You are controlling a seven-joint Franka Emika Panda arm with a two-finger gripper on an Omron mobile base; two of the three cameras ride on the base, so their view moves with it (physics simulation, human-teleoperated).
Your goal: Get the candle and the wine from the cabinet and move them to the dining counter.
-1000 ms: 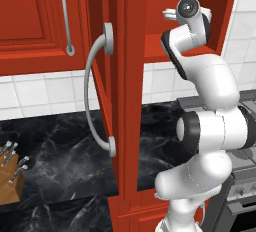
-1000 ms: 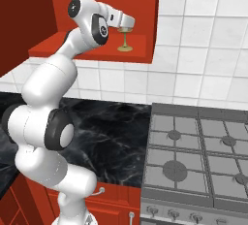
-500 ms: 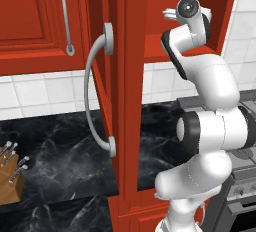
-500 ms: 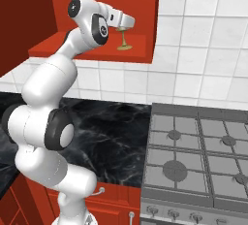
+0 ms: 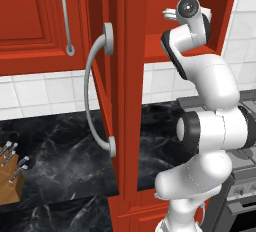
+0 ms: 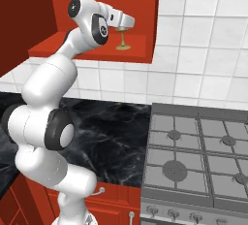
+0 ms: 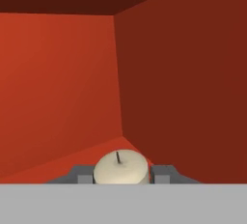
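The candle (image 6: 123, 39), a cream stub in a small brass candlestick, stands on the shelf of the open red cabinet (image 6: 87, 49) near its right wall. My gripper (image 6: 127, 23) reaches into the cabinet from the left and is shut on the candle's top. In the hand view the candle (image 7: 120, 168) sits squeezed between my two dark fingertips (image 7: 161, 174), with the cabinet's red back corner (image 7: 116, 73) behind it. My arm's wrist (image 5: 187, 11) is up inside the cabinet opening. The wine and the dining counter are out of view.
The open cabinet door with its long curved silver handle (image 5: 97, 91) hangs just left of my arm. Below lie a black marble worktop (image 6: 111, 132), a grey gas stove (image 6: 193, 156) to the right and a wooden knife block (image 5: 10, 181) at far left.
The jaws have gone from wide open to shut on the candle. The arm and the candlestick have hardly moved.
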